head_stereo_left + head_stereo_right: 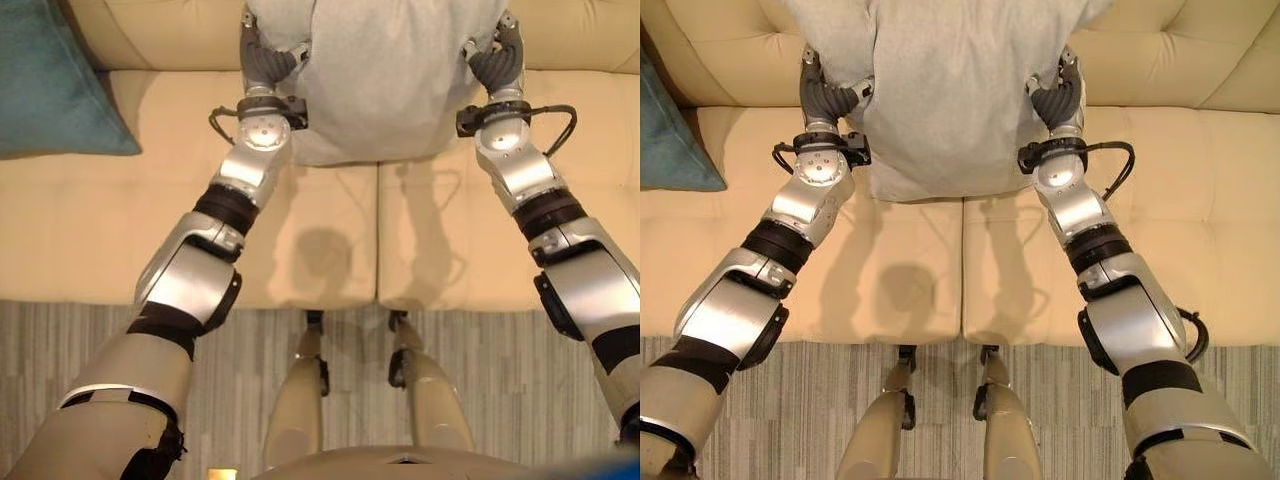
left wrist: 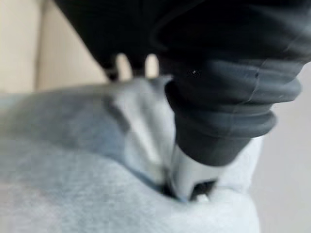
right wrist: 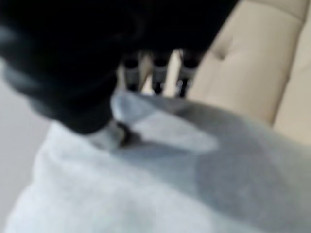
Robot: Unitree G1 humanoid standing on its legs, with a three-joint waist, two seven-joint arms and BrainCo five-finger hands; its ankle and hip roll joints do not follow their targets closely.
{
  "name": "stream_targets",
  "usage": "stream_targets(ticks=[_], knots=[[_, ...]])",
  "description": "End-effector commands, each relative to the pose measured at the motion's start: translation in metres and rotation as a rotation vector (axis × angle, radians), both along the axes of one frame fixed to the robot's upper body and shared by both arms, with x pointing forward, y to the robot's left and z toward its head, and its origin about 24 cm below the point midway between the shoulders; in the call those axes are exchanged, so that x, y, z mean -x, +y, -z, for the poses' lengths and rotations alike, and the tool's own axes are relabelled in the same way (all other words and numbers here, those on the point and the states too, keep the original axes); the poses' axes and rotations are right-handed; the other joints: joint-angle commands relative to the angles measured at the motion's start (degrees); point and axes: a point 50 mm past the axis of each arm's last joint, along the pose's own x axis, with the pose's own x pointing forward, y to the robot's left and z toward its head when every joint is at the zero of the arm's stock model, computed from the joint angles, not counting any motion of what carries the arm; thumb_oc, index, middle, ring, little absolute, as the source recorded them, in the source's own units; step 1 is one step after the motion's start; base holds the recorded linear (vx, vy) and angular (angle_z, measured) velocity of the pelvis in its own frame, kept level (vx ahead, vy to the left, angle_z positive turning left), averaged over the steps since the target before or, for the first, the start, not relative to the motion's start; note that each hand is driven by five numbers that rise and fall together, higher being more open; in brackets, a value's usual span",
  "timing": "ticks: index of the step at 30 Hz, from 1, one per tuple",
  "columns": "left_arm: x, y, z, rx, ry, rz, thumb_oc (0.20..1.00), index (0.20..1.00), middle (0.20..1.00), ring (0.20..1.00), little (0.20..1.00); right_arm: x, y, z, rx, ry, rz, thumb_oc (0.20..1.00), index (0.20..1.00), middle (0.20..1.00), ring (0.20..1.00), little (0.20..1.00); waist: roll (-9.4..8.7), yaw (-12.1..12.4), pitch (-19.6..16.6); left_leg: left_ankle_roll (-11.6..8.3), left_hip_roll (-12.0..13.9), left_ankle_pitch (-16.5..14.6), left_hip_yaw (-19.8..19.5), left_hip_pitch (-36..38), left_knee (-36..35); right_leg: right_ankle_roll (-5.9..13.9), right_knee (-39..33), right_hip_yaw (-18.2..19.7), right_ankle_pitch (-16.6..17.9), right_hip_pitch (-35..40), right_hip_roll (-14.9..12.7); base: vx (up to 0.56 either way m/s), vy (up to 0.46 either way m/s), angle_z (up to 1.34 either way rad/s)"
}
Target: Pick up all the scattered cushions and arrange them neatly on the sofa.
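A light grey cushion (image 1: 380, 80) is held upright over the sofa seat (image 1: 80, 230), close to the backrest (image 1: 1180, 50). My left hand (image 1: 265, 60) grips its left edge and my right hand (image 1: 497, 60) its right edge. In the left wrist view the thumb (image 2: 187, 177) digs into the grey cushion (image 2: 73, 160) while the fingertips (image 2: 131, 65) reach over its far edge. The right wrist view shows the same pinch on the grey cushion (image 3: 170, 184) by the right hand (image 3: 63, 63). A teal cushion (image 1: 50, 80) leans at the sofa's left end.
The beige sofa's two seat pads meet at a seam (image 1: 377, 240) below the held cushion. A striped grey carpet (image 1: 80, 350) runs along the sofa's front edge.
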Motion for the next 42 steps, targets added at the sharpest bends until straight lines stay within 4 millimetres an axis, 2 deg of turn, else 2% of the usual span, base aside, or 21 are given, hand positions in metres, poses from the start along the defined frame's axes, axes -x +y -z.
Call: stream_targets(ticks=[1, 5, 8, 11, 15, 20, 22, 23, 24, 25, 26, 27, 28, 29, 31, 32, 36, 38, 39, 40, 42], knots=[[0.013, -0.009, -0.074, -0.111, -0.221, -0.004, 1.0, 1.0, 1.0, 1.0, 1.0, 0.007, 0.037, -0.061, 0.1, -0.165, -0.09, 1.0, 1.0, 1.0, 1.0, 1.0, -0.14, 1.44, 0.68, -4.55, -0.45, 0.31, -0.84, 0.19, 0.12, 6.45, 5.46, -0.43, -2.71, -1.82, -1.72, 0.0, 0.0, 0.0], [0.012, 0.012, -0.077, -0.172, -0.208, -0.074, 1.0, 1.0, 1.0, 1.0, 1.0, 0.007, 0.016, -0.072, 0.163, -0.167, -0.008, 1.0, 1.0, 1.0, 1.0, 1.0, -0.01, 1.8, 0.37, -4.65, -0.5, 0.51, -0.96, -0.29, 0.12, 6.52, 4.5, -0.5, -2.2, -1.86, -1.73, 0.0, 0.0, 0.0], [0.012, 0.043, -0.075, -0.156, -0.186, -0.143, 1.0, 1.0, 1.0, 1.0, 1.0, 0.009, -0.019, -0.086, 0.17, -0.161, 0.097, 1.0, 1.0, 1.0, 1.0, 1.0, -0.2, 1.93, -0.43, -4.93, -0.54, 0.8, -1.09, -0.8, 0.12, 6.65, 3.71, -0.55, -1.87, -1.96, -1.61, 0.01, -0.003, 0.0], [0.012, 0.069, -0.068, -0.114, -0.15, -0.194, 1.0, 1.0, 1.0, 1.0, 1.0, 0.011, -0.04, -0.087, 0.153, -0.143, 0.149, 1.0, 1.0, 1.0, 1.0, 1.0, -0.49, 1.79, -1.26, -5.09, -0.6, 0.8, -1.14, -1.03, 0.12, 6.69, 3.18, -0.67, -1.6, -1.85, -1.53, 0.01, -0.001, 0.01], [0.019, 0.101, -0.062, -0.066, -0.143, -0.253, 1.0, 1.0, 1.0, 1.0, 1.0, 0.014, -0.069, -0.078, 0.141, -0.109, 0.204, 1.0, 1.0, 1.0, 1.0, 1.0, -0.85, 1.79, -2.18, -5.11, -0.54, 0.58, -1.22, -0.6, 0.12, 6.57, 3.31, -0.84, -1.98, -1.36, -1.34, 0.01, -0.001, 0.0], [0.027, 0.113, -0.04, -0.09, -0.143, -0.244, 1.0, 1.0, 1.0, 1.0, 1.0, 0.019, -0.094, -0.052, 0.14, -0.067, 0.227, 1.0, 1.0, 1.0, 1.0, 1.0, -0.79, 1.87, -2.27, -4.95, -0.34, -0.13, -1.18, 1.76, 0.12, 6.29, 3.84, -1.16, -2.83, 0.69, -1.29, 0.01, 0.003, 0.02], [0.038, 0.118, -0.017, -0.114, -0.148, -0.202, 1.0, 1.0, 1.0, 1.0, 1.0, 0.027, -0.11, -0.023, 0.162, -0.018, 0.204, 1.0, 1.0, 1.0, 1.0, 1.0, -1.14, 1.92, -2.23, -4.58, -0.12, -1.0, -0.93, 4.24, 0.12, 6.06, 3.64, -1.44, -3.35, 3.12, -1.23, 0.02, 0.003, 0.03], [0.038, 0.118, -0.016, -0.115, -0.146, -0.202, 1.0, 1.0, 1.0, 1.0, 1.0, 0.027, -0.11, -0.021, 0.162, -0.016, 0.205, 1.0, 1.0, 1.0, 1.0, 1.0, -1.18, 1.86, -2.38, -4.52, -0.23, -0.74, -0.96, 4.07, 0.12, 6.07, 3.55, -1.47, -3.11, 3.02, -1.33, 0.05, 0.004, 0.01], [0.047, 0.122, 0.009, -0.106, -0.13, -0.176, 1.0, 1.0, 1.0, 1.0, 1.0, 0.034, -0.12, 0.008, 0.126, 0.025, 0.19, 1.0, 1.0, 1.0, 1.0, 1.0, -1.53, 2.0, -2.18, -4.34, -0.01, -1.59, -0.5, 6.35, 0.12, 5.99, 3.38, -1.37, -3.76, 5.26, -1.14, 0.06, -0.003, 0.0], [0.054, 0.126, 0.022, -0.124, -0.108, -0.171, 1.0, 1.0, 1.0, 1.0, 1.0, 0.041, -0.127, 0.025, 0.152, 0.062, 0.181, 1.0, 1.0, 1.0, 1.0, 1.0, -1.78, 1.91, -2.27, -4.17, 0.07, -1.94, -0.39, 7.56, 0.12, 5.88, 3.27, -1.35, -4.12, 6.48, -0.98, 0.06, -0.003, -0.01], [0.054, 0.126, 0.023, -0.125, -0.105, -0.17, 1.0, 1.0, 1.0, 1.0, 1.0, 0.042, -0.127, 0.026, 0.152, 0.065, 0.182, 1.0, 1.0, 1.0, 1.0, 1.0, -1.85, 1.89, -2.43, -4.12, -0.04, -1.71, -0.42, 7.4, 0.12, 5.88, 3.18, -1.38, -3.91, 6.39, -1.08, 0.07, 0.007, 0.01], [0.065, 0.128, 0.062, -0.097, -0.033, -0.143, 1.0, 1.0, 1.0, 1.0, 1.0, 0.055, -0.134, 0.067, 0.094, 0.132, 0.16, 1.0, 1.0, 1.0, 1.0, 1.0, -2.19, 1.73, -2.46, -3.99, 0.05, -2.49, -0.04, 9.96, 0.27, 5.75, 3.14, -1.46, -4.72, 9.19, -1.06, 0.07, -0.002, 0.0], [0.072, 0.127, 0.073, -0.12, -0.009, -0.126, 1.0, 1.0, 1.0, 1.0, 1.0, 0.063, -0.137, 0.086, 0.078, 0.176, 0.143, 1.0, 1.0, 1.0, 1.0, 1.0, -2.36, 1.66, -2.48, -3.91, 0.07, -2.93, -0.01, 11.12, 0.45, 5.69, 3.05, -1.44, -5.14, 10.51, -1.01, 0.16, -0.007, -0.02], [0.088, 0.127, 0.114, -0.098, 0.086, -0.096, 1.0, 1.0, 1.0, 1.0, 1.0, 0.082, -0.142, 0.128, 0.048, 0.277, 0.136, 1.0, 1.0, 1.0, 1.0, 1.0, -2.61, 1.62, -2.75, -3.84, 0.2, -3.73, 0.3, 13.95, 0.75, 5.63, 2.72, -1.66, -5.85, 13.68, -1.17, 0.14, -0.007, -0.03], [0.102, 0.126, 0.145, -0.101, 0.176, -0.079, 1.0, 1.0, 1.0, 1.0, 1.0, 0.099, -0.146, 0.16, 0.001, 0.357, 0.126, 1.0, 1.0, 1.0, 1.0, 1.0, -2.79, 1.5, -3.03, -3.79, 0.27, -4.27, 0.63, 16.26, 0.97, 5.56, 2.44, -1.86, -6.51, 16.08, -1.2, 0.12, -0.004, 0.03], [0.113, 0.125, 0.171, -0.077, 0.256, -0.067, 1.0, 1.0, 1.0, 1.0, 1.0, 0.112, -0.148, 0.179, -0.013, 0.411, 0.124, 1.0, 1.0, 1.0, 1.0, 1.0, -2.91, 1.33, -3.21, -3.81, 0.28, -4.49, 0.88, 17.6, 1.07, 5.58, 2.34, -2.03, -6.89, 17.41, -1.1, 0.09, -0.007, -0.01], [0.156, 0.134, 0.24, -0.066, 0.515, -0.073, 1.0, 1.0, 1.0, 1.0, 1.0, 0.16, -0.162, 0.247, -0.077, 0.653, 0.187, 1.0, 1.0, 1.0, 1.0, 1.0, -2.98, 1.06, -4.92, -3.83, 0.54, -5.11, 1.47, 21.96, 0.95, 5.48, 1.57, -2.33, -7.78, 21.84, -0.69, 0.08, 0.0, -0.08], [0.184, 0.135, 0.284, -0.014, 0.697, -0.089, 1.0, 1.0, 1.0, 1.0, 1.0, 0.183, -0.163, 0.277, -0.116, 0.767, 0.219, 1.0, 1.0, 1.0, 1.0, 1.0, -2.91, 0.71, -5.9, -3.85, 0.65, -5.15, 2.07, 23.61, 0.81, 5.52, 1.24, -2.5, -7.79, 23.37, -0.48, 0.05, 0.01, 0.02], [0.192, 0.137, 0.293, -0.052, 0.752, -0.09, 1.0, 1.0, 1.0, 1.0, 1.0, 0.191, -0.163, 0.287, -0.108, 0.82, 0.224, 1.0, 1.0, 1.0, 1.0, 1.0, -2.88, 0.73, -6.36, -3.86, 0.71, -5.17, 2.2, 24.27, 0.68, 5.57, 1.05, -2.52, -7.81, 23.98, -0.38, 0.03, 0.015, -0.06], [0.209, 0.135, 0.32, 0.013, 0.87, -0.097, 1.0, 1.0, 1.0, 1.0, 1.0, 0.202, -0.162, 0.301, -0.109, 0.884, 0.233, 1.0, 1.0, 1.0, 1.0, 1.0, -2.81, 0.75, -6.82, -3.83, 0.72, -5.2, 2.46, 25.16, 0.49, 5.6, 0.79, -2.43, -7.94, 24.96, -0.17, 0.02, 0.01, -0.14], [0.229, 0.135, 0.341, -0.013, 0.988, -0.098, 1.0, 1.0, 1.0, 1.0, 1.0, 0.217, -0.16, 0.321, -0.138, 0.973, 0.247, 1.0, 1.0, 1.0, 1.0, 1.0, -2.79, 0.62, -7.73, -3.8, 0.86, -5.09, 2.83, 26.07, 0.27, 5.65, 0.74, -2.25, -8.07, 25.82, -0.06, 0.0, 0.008, -0.11]])
